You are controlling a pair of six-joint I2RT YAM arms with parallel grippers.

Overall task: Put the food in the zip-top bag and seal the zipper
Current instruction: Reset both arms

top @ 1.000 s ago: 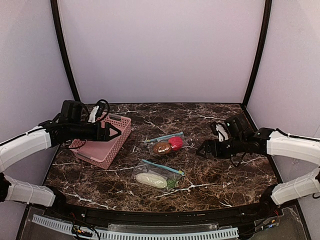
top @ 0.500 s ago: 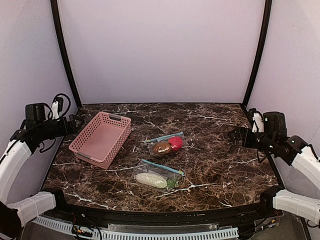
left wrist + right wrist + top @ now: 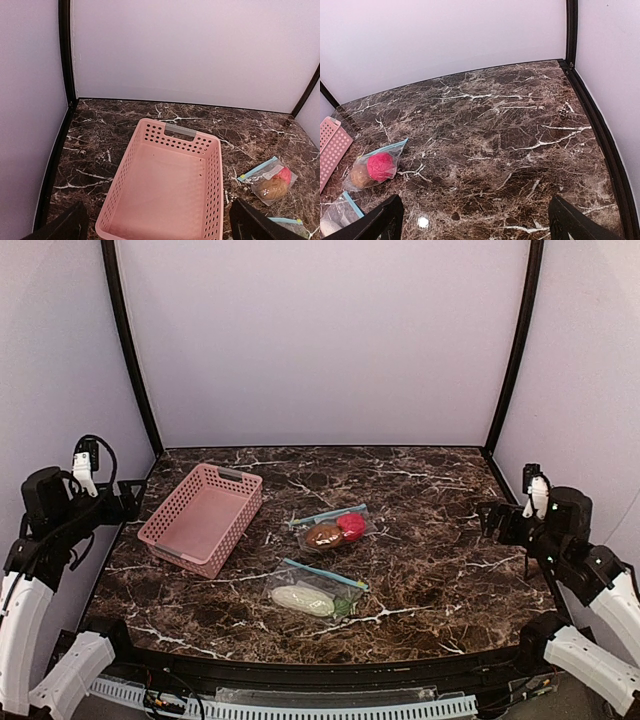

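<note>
Surface (image 3: 430,570): dark brown marble pattern with white veining. Basket (image 3: 205,518): pink, walls patterned with rows of small holes, grey strip at the far handle. Far zip-top bag (image 3: 345,510): clear, blue-green zipper strip; holds a brown-orange bun (image 3: 324,535) and a red-pink ball (image 3: 351,525). Near zip-top bag (image 3: 320,577): clear, same strip colour; holds a whitish oblong piece (image 3: 302,600) and a green sprig (image 3: 343,607). Walls (image 3: 320,340): pale lilac. Corner posts (image 3: 130,350): black.

Desk (image 3: 440,550): glossy brown marble-look, white veins. Basket (image 3: 233,526): matt pink perforated plastic. 12 o'clock bag (image 3: 333,527), 6 o'clock bag (image 3: 316,592): clear shiny film.
</note>
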